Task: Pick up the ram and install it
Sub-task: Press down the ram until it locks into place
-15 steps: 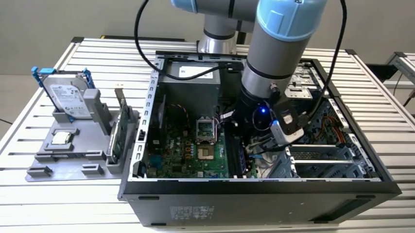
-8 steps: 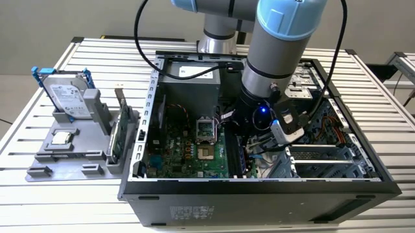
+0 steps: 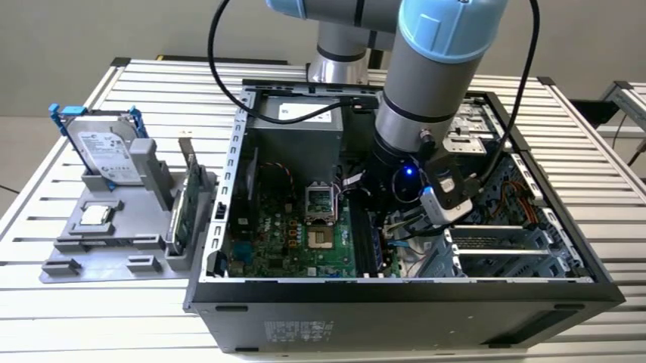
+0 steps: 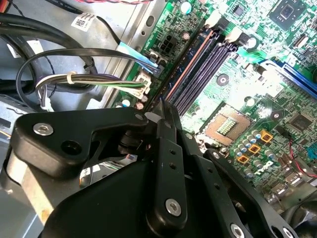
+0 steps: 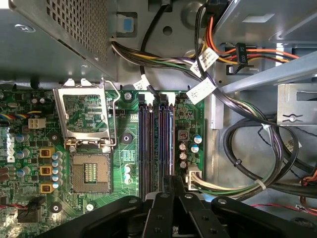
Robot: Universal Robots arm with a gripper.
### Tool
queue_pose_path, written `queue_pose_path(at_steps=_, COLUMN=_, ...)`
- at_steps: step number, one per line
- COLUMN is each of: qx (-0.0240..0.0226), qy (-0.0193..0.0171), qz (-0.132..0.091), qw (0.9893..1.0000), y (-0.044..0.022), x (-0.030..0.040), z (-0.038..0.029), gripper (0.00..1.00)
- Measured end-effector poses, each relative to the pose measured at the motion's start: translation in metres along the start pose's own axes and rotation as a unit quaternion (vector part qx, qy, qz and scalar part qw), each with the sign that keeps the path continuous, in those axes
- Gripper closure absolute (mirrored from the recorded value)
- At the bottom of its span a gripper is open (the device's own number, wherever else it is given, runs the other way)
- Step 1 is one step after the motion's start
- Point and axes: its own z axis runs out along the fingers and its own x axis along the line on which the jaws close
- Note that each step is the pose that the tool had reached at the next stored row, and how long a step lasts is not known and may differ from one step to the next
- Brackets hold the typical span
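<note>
My gripper (image 3: 394,227) reaches down inside the open computer case (image 3: 404,291), over the black memory slots (image 5: 147,148) beside the processor socket (image 5: 89,171). The ram (image 5: 156,144) is a thin bluish stick seen edge-on, standing along one slot. In the second wrist view the ram (image 4: 192,60) runs away from my fingertips towards the white slot clips (image 4: 214,20). My gripper (image 4: 162,110) has its black fingers (image 5: 163,198) drawn together on the middle of the stick. How deep the ram sits in the slot is hidden.
Cable bundles (image 5: 247,163) and a white connector (image 5: 193,176) lie close beside the slots. The power supply (image 3: 298,125) fills the case's far end. On the exterior view's left, a grey fixture (image 3: 111,249) holds a silver hard drive (image 3: 106,155) and a green card (image 3: 187,204).
</note>
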Motion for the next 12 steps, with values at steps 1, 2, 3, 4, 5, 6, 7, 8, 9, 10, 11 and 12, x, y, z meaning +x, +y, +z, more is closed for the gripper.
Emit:
queue_pose_path(at_steps=1, qx=0.0, qy=0.0, qz=0.0, qw=1.0, y=0.0, x=0.0, z=0.0, gripper=1.0)
queue_pose_path(at_steps=2, qx=0.0, qy=0.0, qz=0.0, qw=1.0, y=0.0, x=0.0001, z=0.0, gripper=1.0)
queue_pose_path(at_steps=3, qx=0.0, qy=0.0, qz=0.0, qw=1.0, y=0.0, x=0.0001, z=0.0, gripper=1.0)
queue_pose_path(at_steps=4, qx=0.0, qy=0.0, qz=0.0, qw=1.0, y=0.0, x=0.0001, z=0.0, gripper=1.0)
queue_pose_path(at_steps=5, qx=0.0, qy=0.0, qz=0.0, qw=1.0, y=0.0, x=0.0002, z=0.0, gripper=1.0)
queue_pose_path(at_steps=6, qx=0.0, qy=0.0, qz=0.0, qw=1.0, y=0.0, x=0.0002, z=0.0, gripper=1.0)
queue_pose_path(at_steps=7, qx=0.0, qy=0.0, qz=0.0, qw=1.0, y=0.0, x=0.0003, z=0.0, gripper=1.0)
queue_pose_path(at_steps=8, qx=0.0, qy=0.0, qz=0.0, qw=1.0, y=0.0, x=0.0003, z=0.0, gripper=1.0)
queue_pose_path(at_steps=9, qx=0.0, qy=0.0, qz=0.0, qw=1.0, y=0.0001, x=0.0003, z=0.0, gripper=1.0)
queue_pose_path(at_steps=10, qx=0.0, qy=0.0, qz=-0.002, qw=1.0, y=0.0002, x=0.0003, z=0.0, gripper=1.0)
queue_pose_path(at_steps=11, qx=0.0, qy=0.0001, qz=-0.004, qw=1.0, y=0.0003, x=0.0003, z=0.0, gripper=1.0)
queue_pose_path(at_steps=12, qx=-0.0001, qy=0.0001, qz=-0.008, qw=1.0, y=0.0004, x=0.0003, z=0.0, gripper=1.0)
